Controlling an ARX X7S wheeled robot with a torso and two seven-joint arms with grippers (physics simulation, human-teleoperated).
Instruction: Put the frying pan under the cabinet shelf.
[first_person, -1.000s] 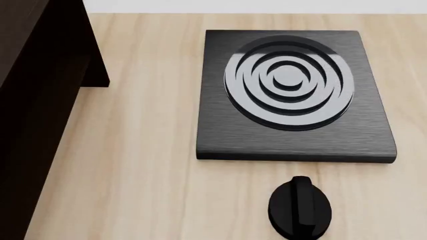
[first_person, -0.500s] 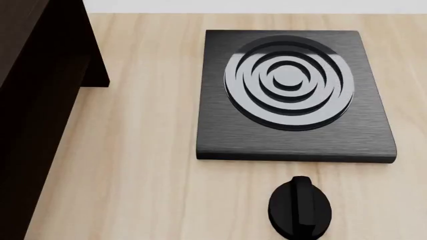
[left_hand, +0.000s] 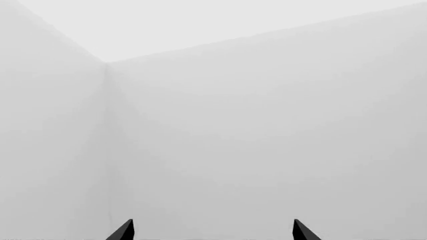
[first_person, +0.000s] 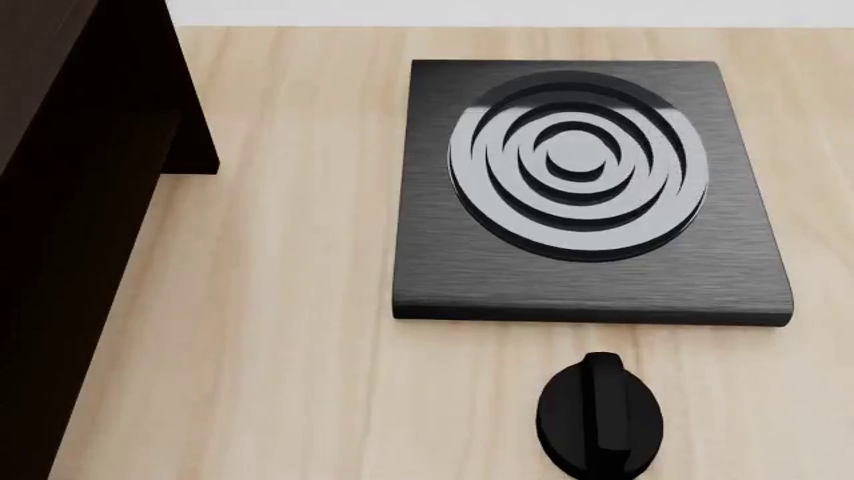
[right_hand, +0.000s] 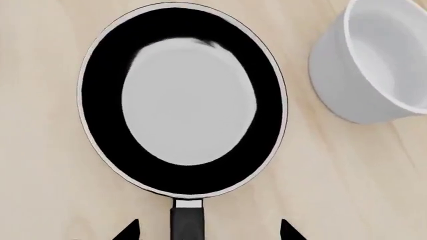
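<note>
Frying pan (right_hand: 183, 100) flat on worktop (right_hand: 40, 200), centre of right wrist frame, white bowl (right_hand: 373, 65) just beside. Right end effector (right_hand: 208, 231) open, empty, straddling handle (right_hand: 187, 222). Rigid, likely head-heavy; grip handle near rim. Left end effector (left_hand: 212, 231) open, empty.

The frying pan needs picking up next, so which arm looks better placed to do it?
The right. Its gripper hangs open over the frying pan, jaws either side of the handle. The left gripper faces only blank walls.

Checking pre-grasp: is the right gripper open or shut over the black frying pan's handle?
Open. The right gripper shows two fingertips spread apart, the round black frying pan handle running between them, untouched.
</note>
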